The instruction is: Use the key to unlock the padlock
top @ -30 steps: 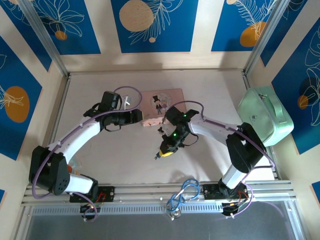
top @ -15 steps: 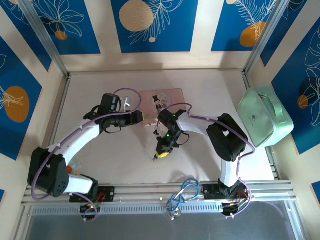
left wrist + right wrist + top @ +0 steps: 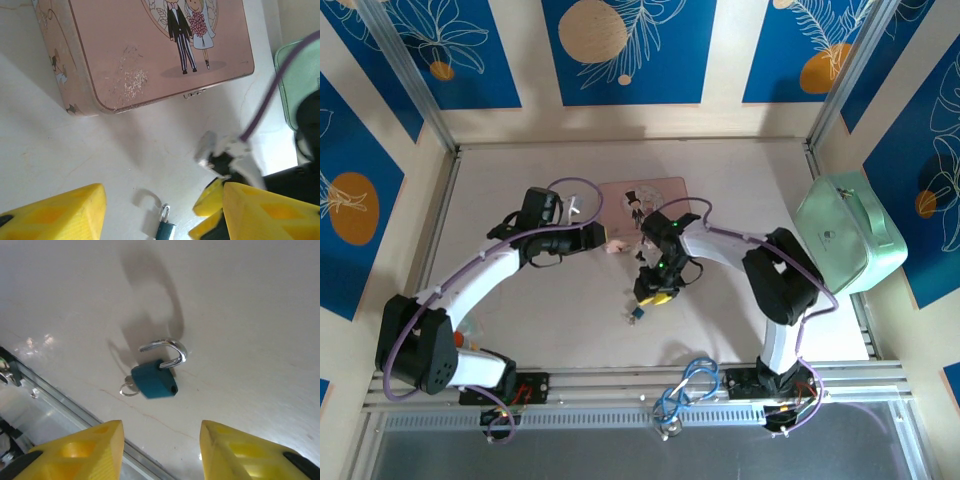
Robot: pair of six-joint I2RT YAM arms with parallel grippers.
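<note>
The teal padlock point(image 3: 154, 380) is just beyond my right gripper point(image 3: 161, 429), slightly blurred, with its shadow cast a little apart from it. Its silvery shackle point(image 3: 169, 351) is swung open. The key's ring point(image 3: 128, 388) sticks out at the body's other end; the key's blade is hidden. The right gripper's yellow fingers stand open with nothing between them. From above, the padlock point(image 3: 635, 314) is on the near side of the right gripper point(image 3: 655, 294). My left gripper point(image 3: 164, 192) is open and empty near the pink box, with the padlock point(image 3: 165, 230) at the bottom edge of its view.
The pink illustrated tin box point(image 3: 642, 203) lies shut behind both grippers. A mint-green case point(image 3: 850, 235) stands at the right edge of the table. The metal rail point(image 3: 640, 385) runs along the near edge.
My right gripper has opened and let go of the padlock, which has come out of its fingers towards the table. The right arm has shifted slightly; the left arm has barely moved.
</note>
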